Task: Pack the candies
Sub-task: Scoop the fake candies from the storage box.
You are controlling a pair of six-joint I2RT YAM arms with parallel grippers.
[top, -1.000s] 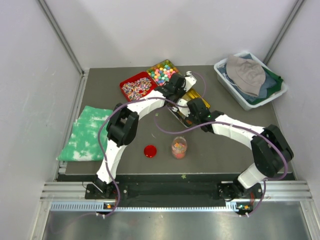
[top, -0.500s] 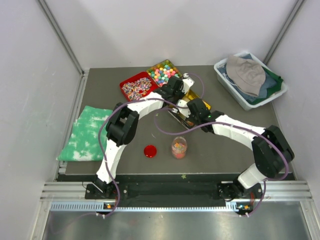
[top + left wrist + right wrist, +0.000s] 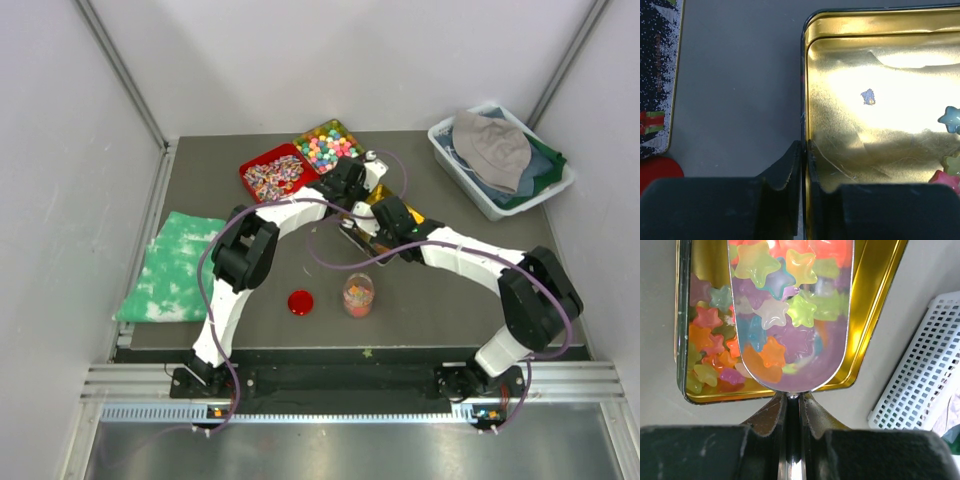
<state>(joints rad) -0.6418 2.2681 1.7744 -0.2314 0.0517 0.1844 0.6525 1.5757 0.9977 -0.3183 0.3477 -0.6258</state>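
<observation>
A scoop (image 3: 807, 372) heaped with star candies (image 3: 757, 265) hung over the gold tin (image 3: 866, 305) on a dark grey tabletop (image 3: 440, 300)
Plain white walls (image 3: 300, 60) boxed the matt tabletop on three sides; a green cloth (image 3: 175, 265) lay at centre left, a white basket (image 3: 462, 180) at upper right, a jar (image 3: 358, 295) and red lid (image 3: 300, 301) at lower centre. The right gripper (image 3: 793, 400) was clamped tight on the scoop's handle, more candies lying in the tin below left. The left gripper (image 3: 803, 150) pinched the tin's rim, jaws almost together
</observation>
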